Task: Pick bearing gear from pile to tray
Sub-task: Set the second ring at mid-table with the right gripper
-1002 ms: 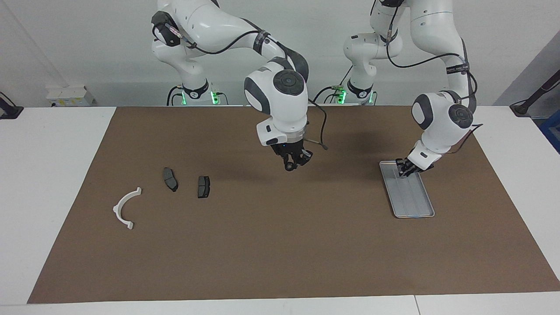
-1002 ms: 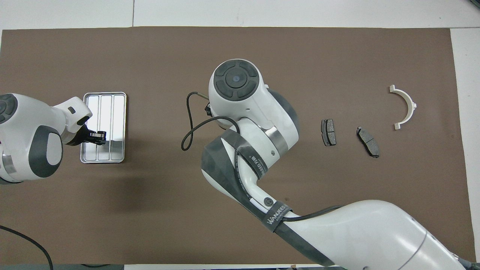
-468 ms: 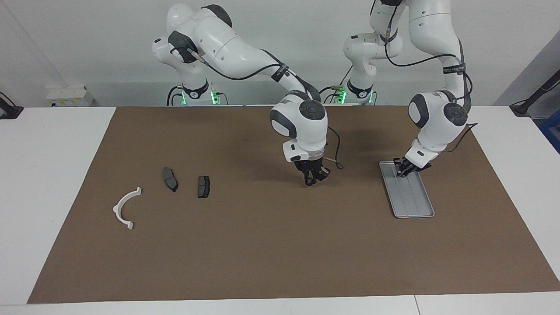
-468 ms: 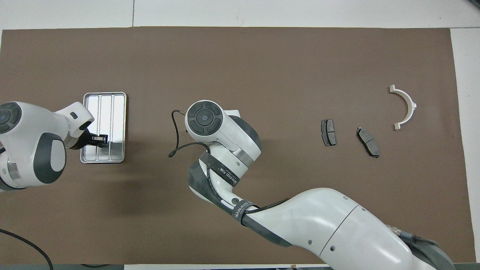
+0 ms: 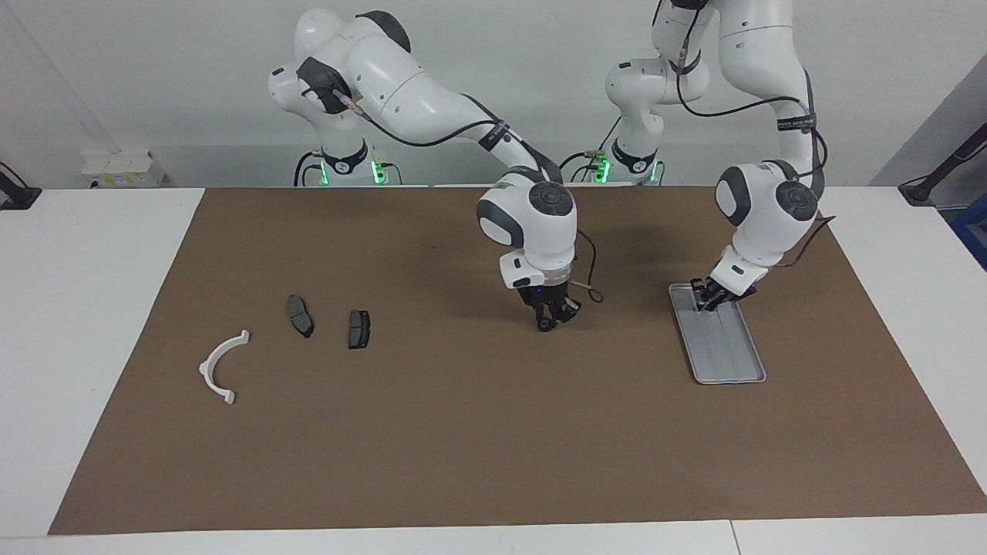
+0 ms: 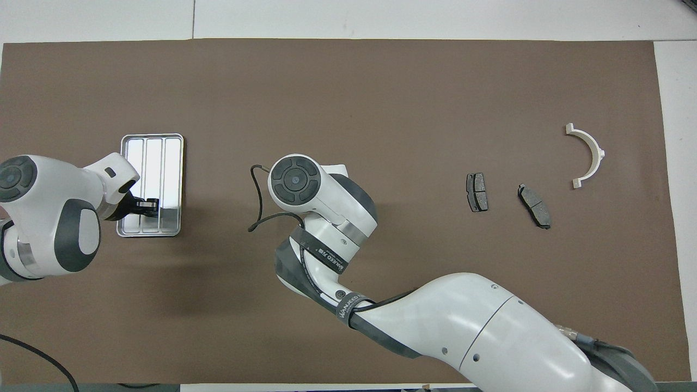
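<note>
The silver tray [image 5: 731, 351] [image 6: 154, 158] lies toward the left arm's end of the mat. My left gripper [image 5: 708, 301] [image 6: 148, 205] is down at the tray's end nearest the robots. My right gripper [image 5: 547, 317] hangs low over the middle of the mat, shut on a small black round piece, the bearing gear [image 5: 544, 325]. In the overhead view its wrist [image 6: 294, 179] hides the fingers and the piece. What is left of the pile lies toward the right arm's end: a white half-ring bracket [image 5: 220, 368] [image 6: 591, 155] and two dark brake pads [image 5: 300, 316] [image 5: 358, 328].
A brown mat [image 5: 463, 432] covers the white table. The right arm's long forearm [image 6: 463, 321] stretches across the robots' side of the mat. A loose black cable [image 6: 258, 209] loops beside its wrist. The brake pads [image 6: 477, 191] [image 6: 535, 205] lie side by side.
The right arm has carried the black piece from nearer the pile toward the tray and sunk lower over the mat. The left gripper shifted slightly at the tray's near end.
</note>
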